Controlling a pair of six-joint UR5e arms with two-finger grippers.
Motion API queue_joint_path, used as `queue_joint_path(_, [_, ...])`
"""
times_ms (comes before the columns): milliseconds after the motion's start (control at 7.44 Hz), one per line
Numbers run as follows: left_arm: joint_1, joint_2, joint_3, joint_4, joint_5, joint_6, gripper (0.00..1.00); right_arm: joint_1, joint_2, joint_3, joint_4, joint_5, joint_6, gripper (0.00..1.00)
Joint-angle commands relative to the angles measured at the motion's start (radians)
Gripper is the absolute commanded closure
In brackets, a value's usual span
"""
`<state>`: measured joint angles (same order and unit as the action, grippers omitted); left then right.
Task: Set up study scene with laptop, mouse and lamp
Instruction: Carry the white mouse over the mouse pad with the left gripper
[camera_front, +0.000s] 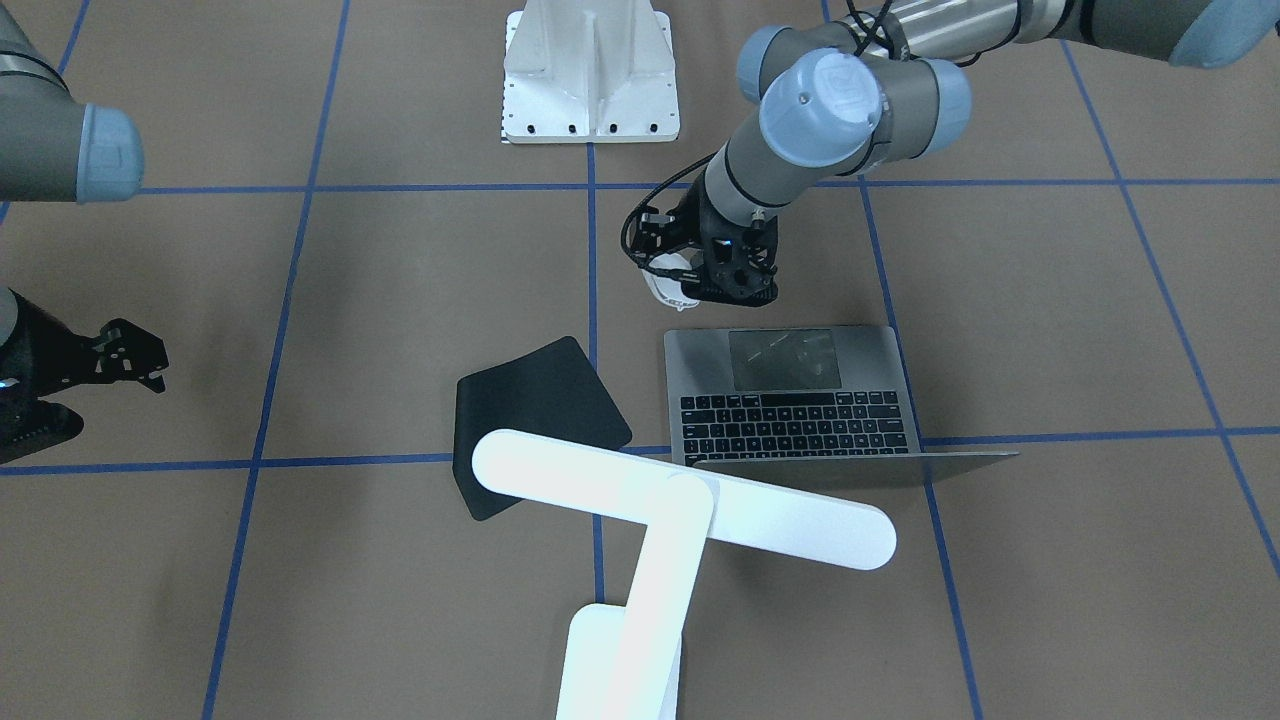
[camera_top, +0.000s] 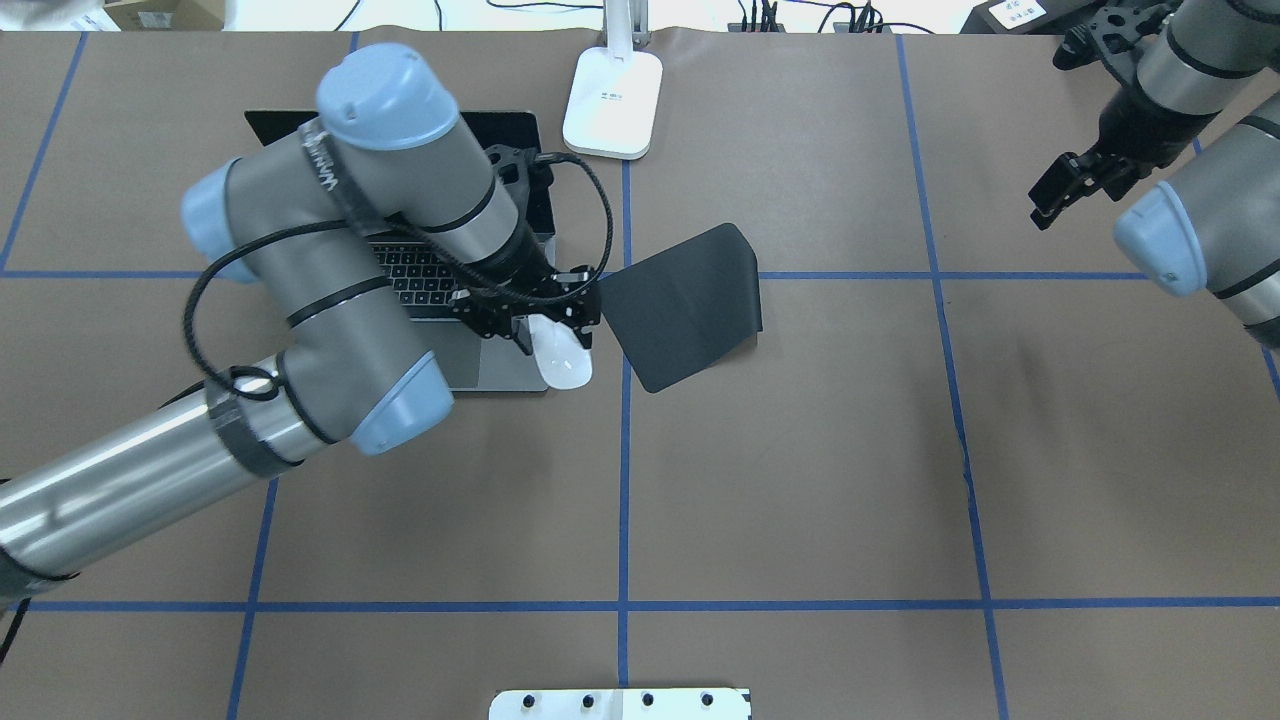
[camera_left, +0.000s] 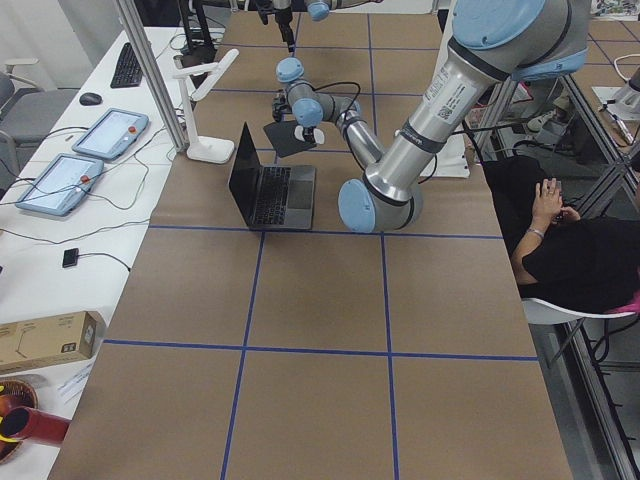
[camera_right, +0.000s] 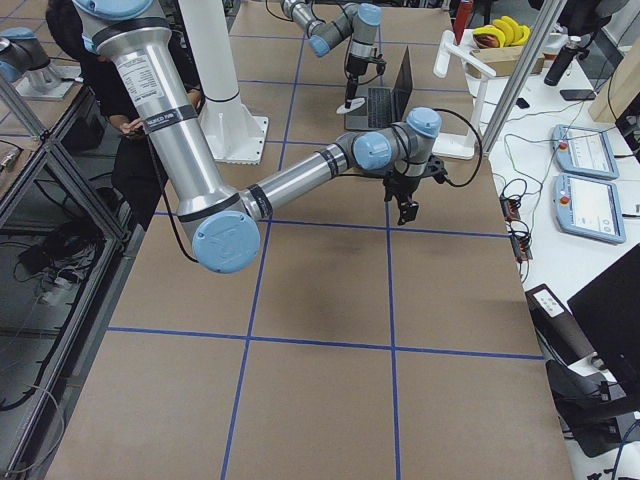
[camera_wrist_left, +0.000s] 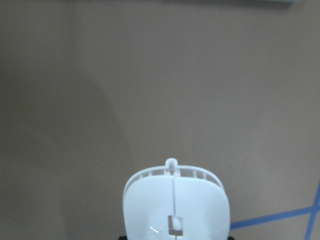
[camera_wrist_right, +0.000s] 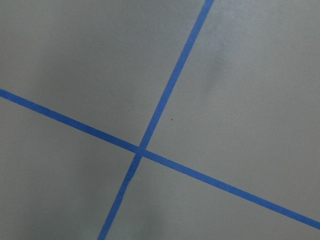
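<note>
The white mouse (camera_top: 562, 362) hangs well above the table, and my left gripper (camera_top: 540, 335) is shut on its rear end. It sits off the near right corner of the open grey laptop (camera_top: 420, 285), close to the trackpad (camera_front: 785, 358). In the left wrist view the mouse (camera_wrist_left: 175, 205) fills the lower middle over bare brown table. The front-facing view shows the mouse (camera_front: 658, 288) under the left gripper (camera_front: 685, 290). The white lamp (camera_front: 680, 500) stands beyond the laptop, its base (camera_top: 612, 100) at the far edge. My right gripper (camera_top: 1078, 190) hovers open and empty at the far right.
A black mat (camera_top: 690, 305) lies right of the laptop. A white ribbed pedestal (camera_front: 590, 75) stands at the robot's edge. Blue tape lines (camera_wrist_right: 142, 150) grid the table. A seated person (camera_left: 580, 250) is beside the table.
</note>
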<state>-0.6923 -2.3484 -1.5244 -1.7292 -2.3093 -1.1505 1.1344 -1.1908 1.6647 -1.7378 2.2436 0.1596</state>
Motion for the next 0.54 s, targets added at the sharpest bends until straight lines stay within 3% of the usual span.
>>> queue_joint_path(0, [-0.006, -0.169, 0.204, -0.009, 0.043, 0.002, 0.36, 0.022, -0.023, 0.001, 0.006, 0.005, -0.005, 0.00])
queue_joint_path(134, [-0.004, -0.246, 0.321, -0.048, 0.063, -0.006, 0.36, 0.022, -0.024, 0.001, 0.006, 0.005, -0.005, 0.00])
queue_joint_path(403, [0.000, -0.261, 0.392, -0.137, 0.083, -0.061, 0.36, 0.022, -0.024, 0.000, 0.006, 0.004, -0.005, 0.00])
